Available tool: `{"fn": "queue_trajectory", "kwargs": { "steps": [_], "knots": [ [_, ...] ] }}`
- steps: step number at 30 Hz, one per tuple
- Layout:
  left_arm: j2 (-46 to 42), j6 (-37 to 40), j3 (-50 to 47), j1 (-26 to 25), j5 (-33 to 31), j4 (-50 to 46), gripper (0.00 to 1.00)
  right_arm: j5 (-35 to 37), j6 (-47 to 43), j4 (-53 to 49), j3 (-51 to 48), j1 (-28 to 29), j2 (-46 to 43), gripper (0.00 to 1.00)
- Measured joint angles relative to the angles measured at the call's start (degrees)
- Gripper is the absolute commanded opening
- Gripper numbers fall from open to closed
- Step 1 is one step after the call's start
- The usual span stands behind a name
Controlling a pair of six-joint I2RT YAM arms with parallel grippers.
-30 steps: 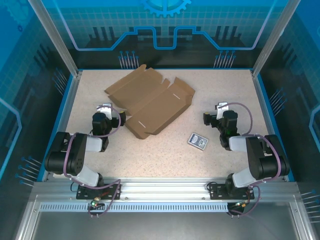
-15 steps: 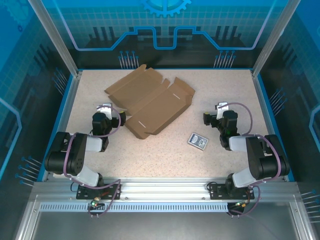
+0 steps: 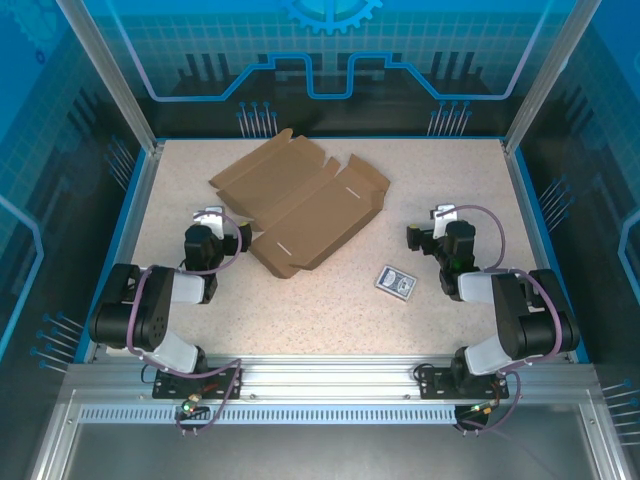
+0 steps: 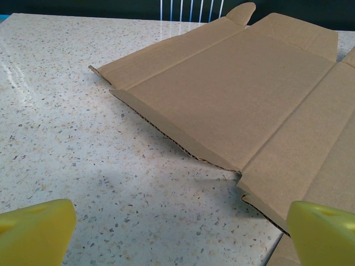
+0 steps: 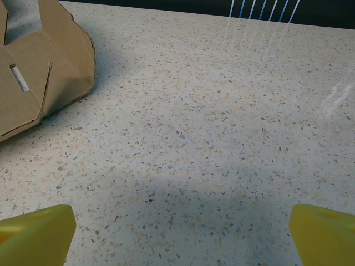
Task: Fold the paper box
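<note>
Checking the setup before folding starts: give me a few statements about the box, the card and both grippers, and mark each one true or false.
1. The paper box lies opened out on the table, not yet folded. True.
2. The left gripper is shut on a flap of the box. False: its jaws stand wide open and grip nothing.
3. The blue-and-white patterned card lies on top of the box. False: it lies on the bare table, apart from the box and nearer the right arm.
4. The right gripper is open and empty, over bare table. True.
</note>
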Motion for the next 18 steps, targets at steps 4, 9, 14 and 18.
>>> {"fn": "queue_trajectory", "kwargs": {
  "steps": [4, 9, 14, 18],
  "knots": [
    [-0.74, -0.17, -0.31, 0.0, -0.7, 0.02, 0.99, 0.59, 0.04, -0.87, 0.39, 0.04, -0.15, 1.0],
    [-11.34, -1.29, -1.14, 0.02, -3.8, -5.6, 0.99, 5.11, 1.77, -11.02, 4.24, 0.09, -6.25, 1.0],
    [-22.38, -7.93, 2.99, 0.02, -4.5, -18.01, 0.99, 10.03, 8.72, -21.07, 7.41, -0.26, -17.33, 1.0],
    [-25.18, -16.52, 7.98, -0.28, 1.14, -28.28, 0.95, 9.57, 14.49, -32.79, 13.88, -0.66, -19.93, 1.0]
  ]
}}
